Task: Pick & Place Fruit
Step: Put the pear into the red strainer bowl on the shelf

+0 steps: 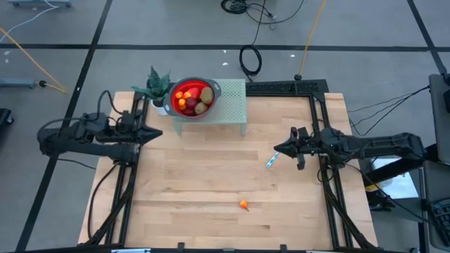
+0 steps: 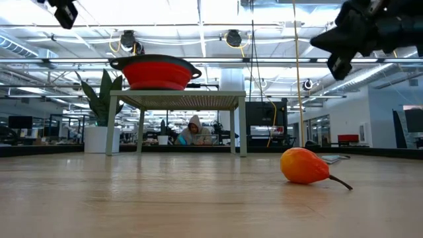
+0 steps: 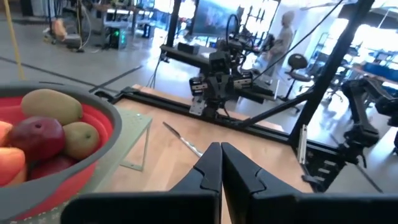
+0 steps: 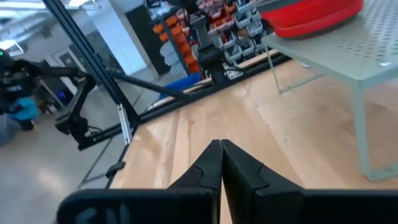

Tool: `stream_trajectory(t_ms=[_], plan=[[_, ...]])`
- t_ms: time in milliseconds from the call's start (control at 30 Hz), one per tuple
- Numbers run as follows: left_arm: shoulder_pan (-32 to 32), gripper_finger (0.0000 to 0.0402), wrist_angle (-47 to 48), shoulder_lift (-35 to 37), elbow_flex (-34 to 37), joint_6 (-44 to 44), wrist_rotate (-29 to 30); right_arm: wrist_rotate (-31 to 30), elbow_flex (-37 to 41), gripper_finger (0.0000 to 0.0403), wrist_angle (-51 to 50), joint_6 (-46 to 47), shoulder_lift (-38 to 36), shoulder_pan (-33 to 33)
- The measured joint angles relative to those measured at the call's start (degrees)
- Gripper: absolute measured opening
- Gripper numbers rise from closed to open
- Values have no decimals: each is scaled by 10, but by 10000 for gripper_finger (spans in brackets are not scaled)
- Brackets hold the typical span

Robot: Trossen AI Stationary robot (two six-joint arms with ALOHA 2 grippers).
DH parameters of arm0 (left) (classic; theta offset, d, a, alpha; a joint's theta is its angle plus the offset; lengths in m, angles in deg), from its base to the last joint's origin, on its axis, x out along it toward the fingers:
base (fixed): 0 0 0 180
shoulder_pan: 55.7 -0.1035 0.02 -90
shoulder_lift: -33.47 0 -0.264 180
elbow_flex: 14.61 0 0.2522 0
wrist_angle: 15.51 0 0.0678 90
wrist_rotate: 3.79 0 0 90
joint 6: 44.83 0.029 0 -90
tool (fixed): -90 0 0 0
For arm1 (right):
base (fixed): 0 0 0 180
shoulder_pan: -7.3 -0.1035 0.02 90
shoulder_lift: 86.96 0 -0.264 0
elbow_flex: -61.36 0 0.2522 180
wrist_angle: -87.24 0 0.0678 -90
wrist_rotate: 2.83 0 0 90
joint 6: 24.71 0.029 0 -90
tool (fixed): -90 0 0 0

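Several toy fruits (image 1: 195,98) lie in the red bowl (image 1: 178,111) with a grey rim, which stands on a small pale green stand (image 1: 232,105) at the table's far side. In the left wrist view the fruits (image 3: 46,134) show as dark red and brownish-green ovals. One small orange fruit (image 1: 244,205) with a stem lies on the table near its front edge (image 2: 305,166). My left gripper (image 1: 159,133) is shut and empty at the table's left, beside the stand. My right gripper (image 1: 276,148) is shut and empty at the table's right.
A slim blue-and-white stick (image 1: 271,160) lies on the table just in front of my right gripper. A green potted plant (image 1: 156,86) stands left of the bowl. Bare wood (image 1: 204,169) spreads between the arms.
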Motion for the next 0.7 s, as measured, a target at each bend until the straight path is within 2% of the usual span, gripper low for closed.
stream_trajectory(t_ms=[500, 700], plan=[[0, 7, 25, 182, 87, 29, -21, -96, -179, 4, 0, -76, 199, -106], [0, 8, 54, 189, 94, 41, -35, -149, -237, 4, 0, -100, 265, -152]])
